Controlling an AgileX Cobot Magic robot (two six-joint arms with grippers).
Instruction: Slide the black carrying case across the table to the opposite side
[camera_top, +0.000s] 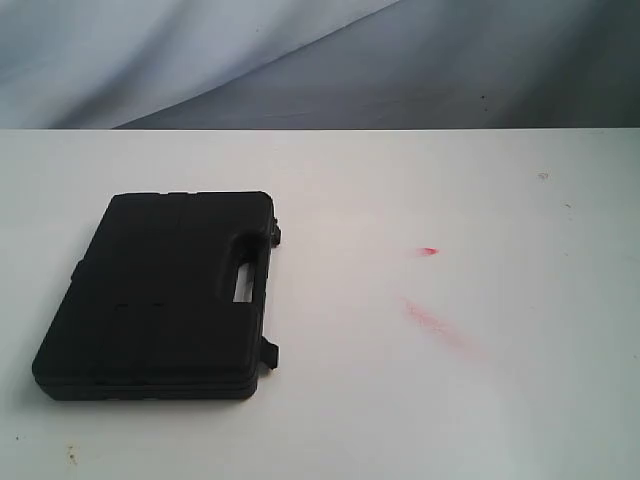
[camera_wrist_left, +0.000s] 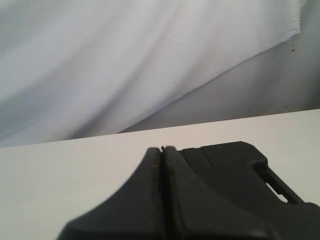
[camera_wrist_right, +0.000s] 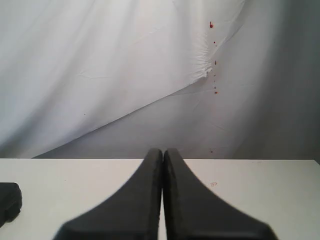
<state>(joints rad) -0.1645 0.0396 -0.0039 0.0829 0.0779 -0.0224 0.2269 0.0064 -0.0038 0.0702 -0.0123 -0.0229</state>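
1. Fingers (camera_wrist_left: 147, 175) of the left gripper (camera_wrist_left: 161, 149) are pressed flat together. Only a thin seam shows between them, and they hold nothing.
2. Fingers (camera_wrist_right: 177, 190) of the right gripper (camera_wrist_right: 163, 150) are likewise closed tight against each other, with nothing gripped.
3. In the exterior view, the black carrying case (camera_top: 150, 300) lies flat and closed on the left part of the table (camera_top: 450, 420).
4. Its handle (camera_top: 262, 280), with a narrow slot beside it, runs along the edge facing the middle of the table. Two small latches (camera_top: 275, 235) stick out near the ends of that edge.
5. The left wrist view shows the case on the table beyond the closed fingertips; they do not touch it.
6. The right wrist view shows only a rounded corner of the case — well apart from the right gripper.
7. The tabletop is plain white, with two red smudges (camera_top: 432, 322) well apart from the case, on its handle side.
8. A creased pale cloth (camera_top: 150, 60) hangs behind the table.
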